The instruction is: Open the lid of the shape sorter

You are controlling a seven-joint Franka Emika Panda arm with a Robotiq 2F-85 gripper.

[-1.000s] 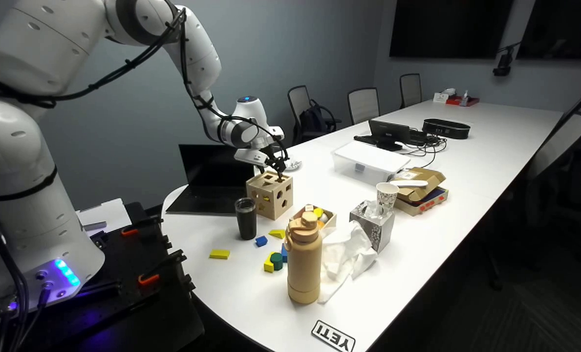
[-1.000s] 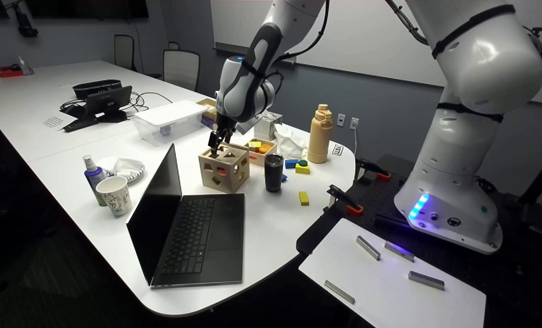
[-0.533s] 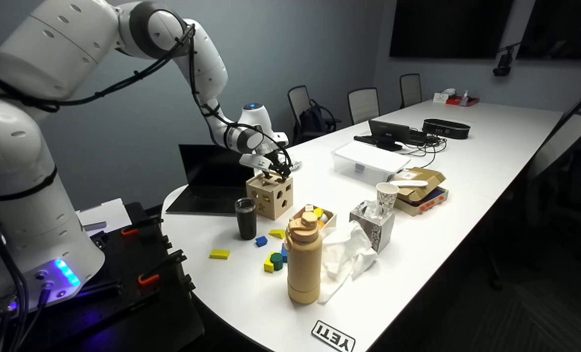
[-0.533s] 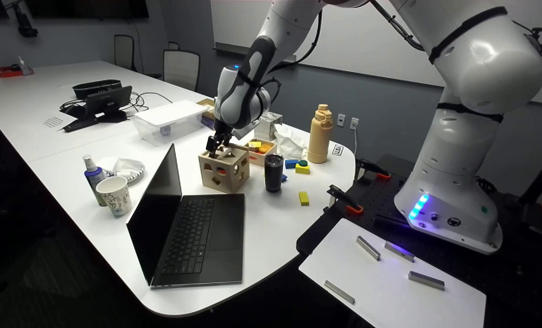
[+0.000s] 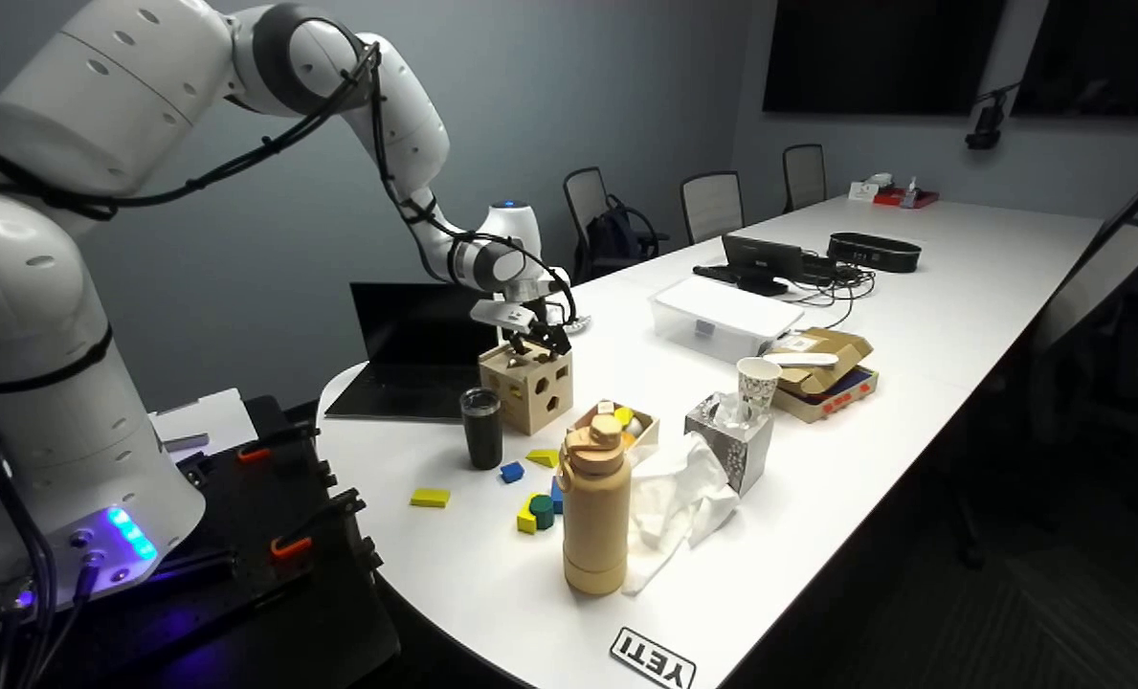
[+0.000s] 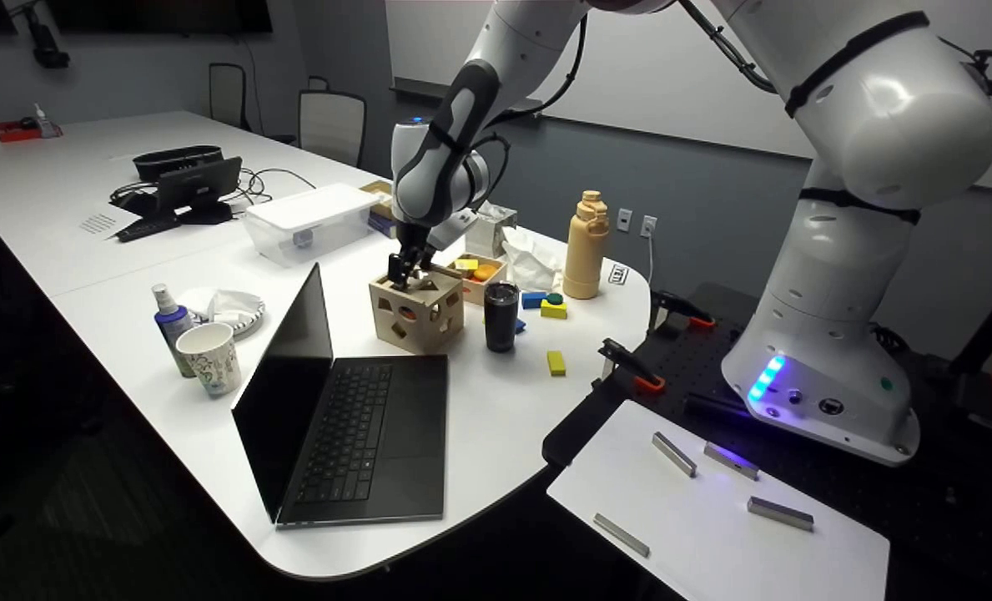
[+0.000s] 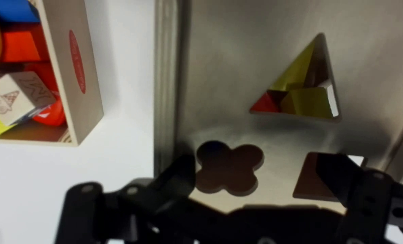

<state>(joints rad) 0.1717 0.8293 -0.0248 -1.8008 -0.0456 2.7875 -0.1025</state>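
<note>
The shape sorter (image 5: pixel 526 394) is a light-wood cube on the white table, also in an exterior view (image 6: pixel 416 321). Its lid (image 7: pixel 235 84) lies on top in the wrist view, with a triangle hole, a clover hole and a four-sided hole. Colored blocks show inside through the triangle hole. My gripper (image 7: pixel 259 171) is open over the lid. One finger is beside the clover hole near the lid's edge; the other overlaps the four-sided hole. Whether the fingertips touch the wood I cannot tell. The gripper also shows over the box in both exterior views (image 5: pixel 538 346) (image 6: pixel 412 274).
A black laptop (image 6: pixel 379 417) and a black tumbler (image 6: pixel 501 317) stand close to the box. A small wooden tray of blocks (image 7: pixel 82 112) is beside it. Loose blocks (image 5: pixel 430 498), a tan bottle (image 5: pixel 595 517) and a tissue box (image 5: pixel 736 450) are on the table.
Since one second ago my gripper has come lower and shifted over the box. Since half a second ago the box has slid slightly toward the black tumbler.
</note>
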